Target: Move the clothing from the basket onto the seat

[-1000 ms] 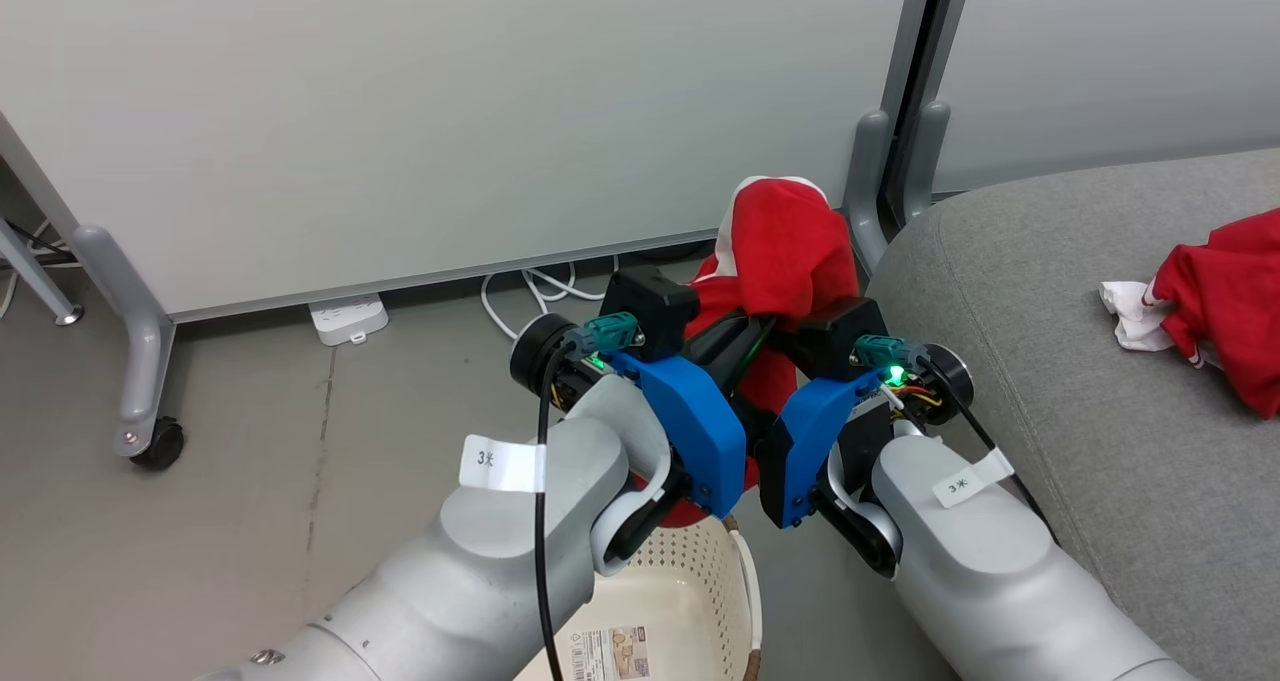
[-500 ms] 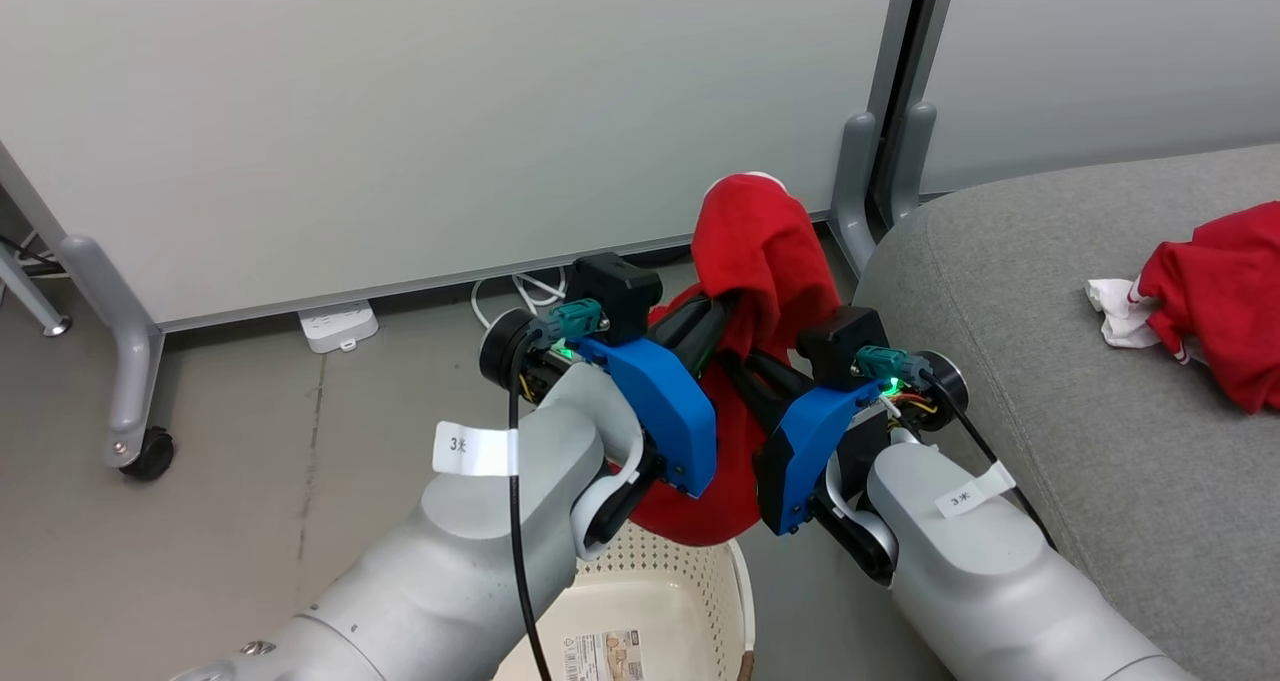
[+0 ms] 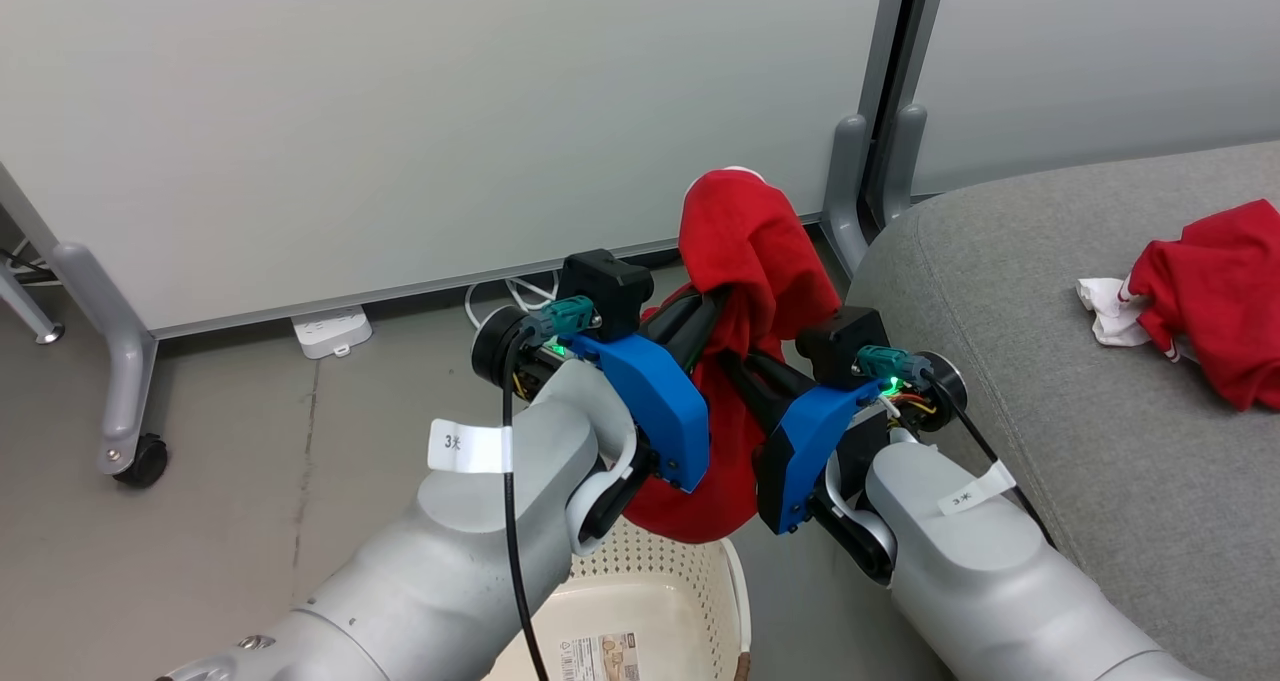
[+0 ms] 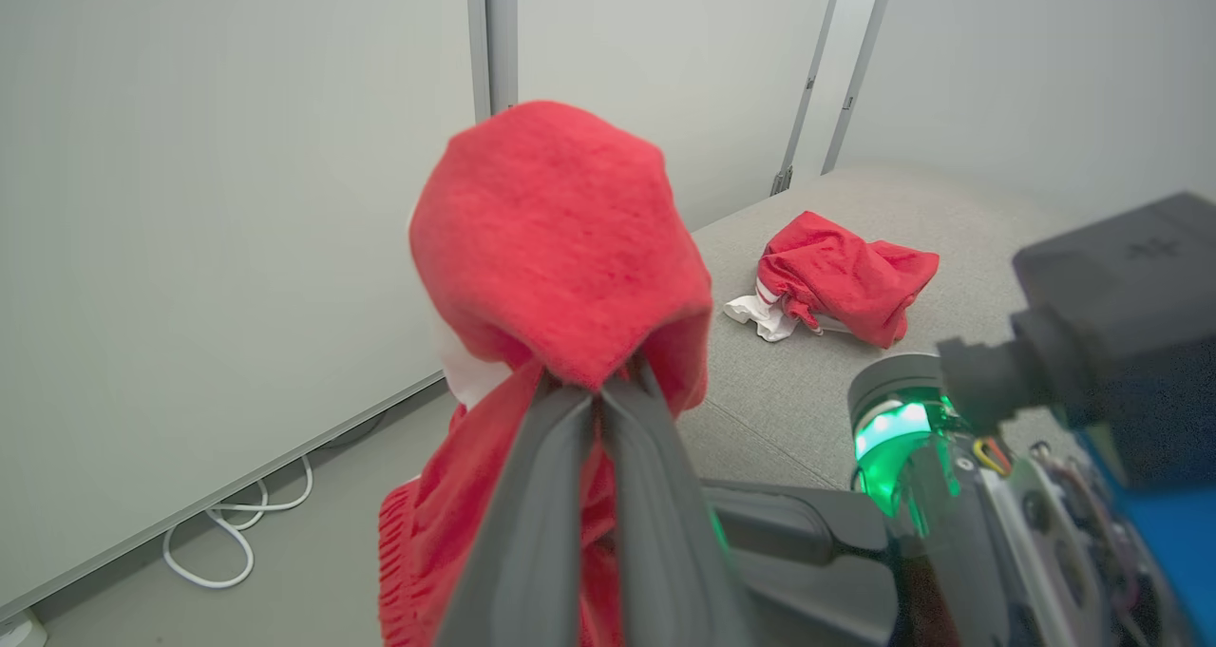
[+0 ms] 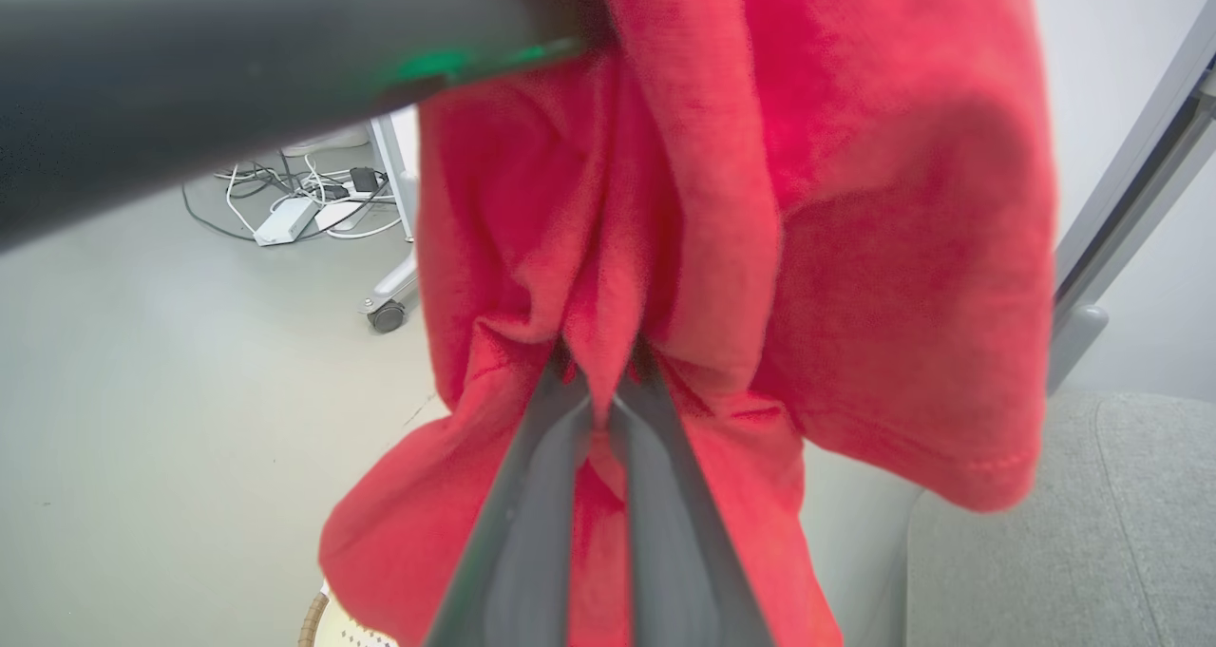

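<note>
The left gripper (image 4: 598, 392) has its two dark fingers pressed together on a fold of a red garment (image 4: 560, 238). The cloth balloons over the fingertips and hides them. The right gripper (image 5: 600, 390) is pinched shut on a bunched pleat of the same cloth lower down, its tips buried in fabric. From the head, the garment hangs between the two wrists. Its bottom end reaches the rim of the cream laundry basket (image 3: 690, 573), though whether they touch cannot be told. Much of the basket is covered by the left forearm or cut off at the lower edge, and the print on its paper label (image 3: 610, 656) is too small to read. To the right, a grey sofa cushion (image 3: 1050, 361) runs out of frame. The other red garment (image 3: 1210, 291) lies crumpled on it with a white piece beside it, well apart from both grippers. Around them are a pale grey floor (image 3: 230, 501), frosted partition panels (image 3: 400, 111) on grey castor legs, a white power strip (image 3: 332, 329) and looped white cables (image 3: 500, 296).
</note>
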Robot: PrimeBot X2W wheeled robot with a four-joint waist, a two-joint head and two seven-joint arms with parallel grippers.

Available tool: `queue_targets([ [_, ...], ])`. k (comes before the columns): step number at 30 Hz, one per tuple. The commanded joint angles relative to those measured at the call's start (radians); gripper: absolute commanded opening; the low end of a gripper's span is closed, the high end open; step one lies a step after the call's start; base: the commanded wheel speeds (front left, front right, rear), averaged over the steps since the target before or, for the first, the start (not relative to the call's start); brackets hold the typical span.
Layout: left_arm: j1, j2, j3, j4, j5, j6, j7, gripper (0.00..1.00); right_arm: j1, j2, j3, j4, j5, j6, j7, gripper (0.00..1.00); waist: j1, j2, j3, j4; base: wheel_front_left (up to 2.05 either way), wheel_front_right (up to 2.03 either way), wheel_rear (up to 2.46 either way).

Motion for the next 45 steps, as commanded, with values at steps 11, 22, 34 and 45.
queue_targets([
  [11,-0.025,0.0,-0.021,-0.002,0.014,-0.005,-0.023,1.0,-0.021,-0.001,0.019,0.018,0.03,0.0,-0.018,0.0,0.0,0.0,0.002,-0.002,0.0,0.0,0.0],
  [22,0.21,0.112,0.217,-0.234,0.25,0.005,-0.031,1.0,-0.032,-0.001,-0.029,0.022,-0.02,0.0,-0.04,0.0,0.0,0.0,0.013,-0.012,0.0,0.0,0.0],
  [34,0.59,0.182,0.586,-0.497,0.548,0.02,-0.031,1.0,0.004,-0.001,-0.172,-0.015,-0.144,0.0,-0.044,0.0,0.0,0.0,0.038,-0.02,0.0,0.0,0.0],
  [45,0.742,0.139,0.797,-0.527,0.686,-0.014,-0.031,1.0,0.048,-0.001,-0.236,-0.054,-0.203,0.0,-0.044,0.0,0.0,0.0,0.042,-0.029,0.0,0.0,0.0],
])
